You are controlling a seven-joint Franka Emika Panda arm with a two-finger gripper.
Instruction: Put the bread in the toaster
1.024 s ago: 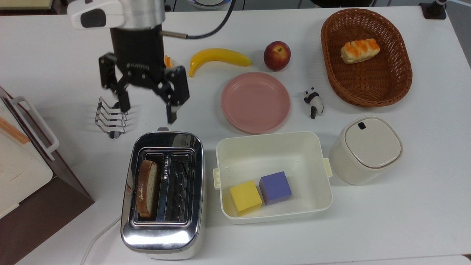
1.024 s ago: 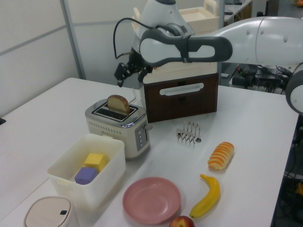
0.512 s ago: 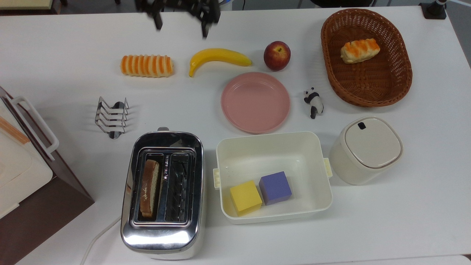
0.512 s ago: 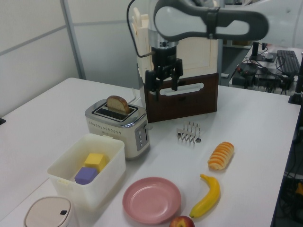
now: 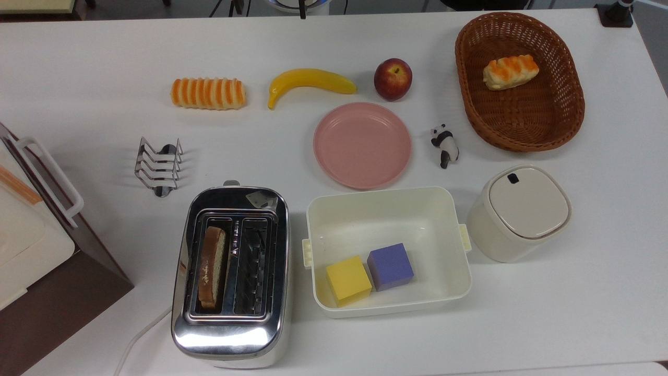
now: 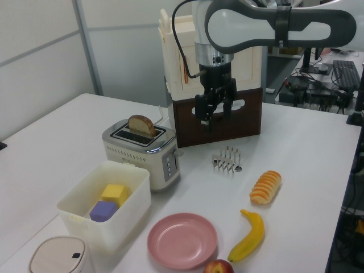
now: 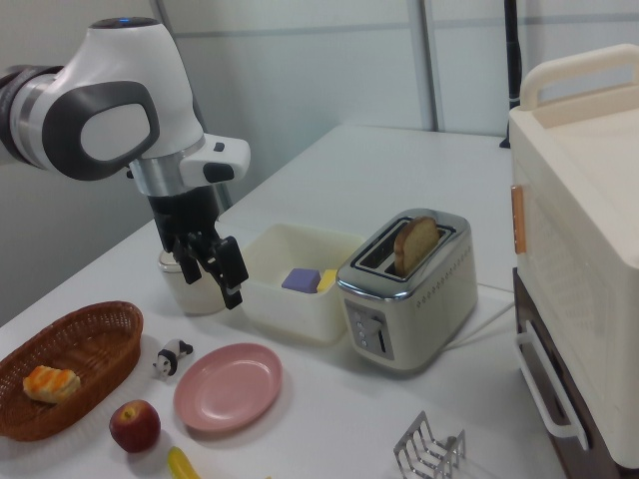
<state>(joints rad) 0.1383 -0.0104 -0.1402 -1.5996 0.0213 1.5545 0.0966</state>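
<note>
Bread (image 5: pixel 211 267) stands in the toaster (image 5: pixel 229 277), in the slot on the top view's left, unchanged from a second ago; the arm that covered the striped roll (image 5: pixel 208 93) and toast rack (image 5: pixel 158 167) then has left that spot. Left view: gripper (image 6: pixel 215 108) hangs empty with fingers apart, above the table on the near side of the rack, having swung away from the toaster. Right view: gripper (image 7: pixel 216 267) is high above the table, bread top poking out of the far slot.
</note>
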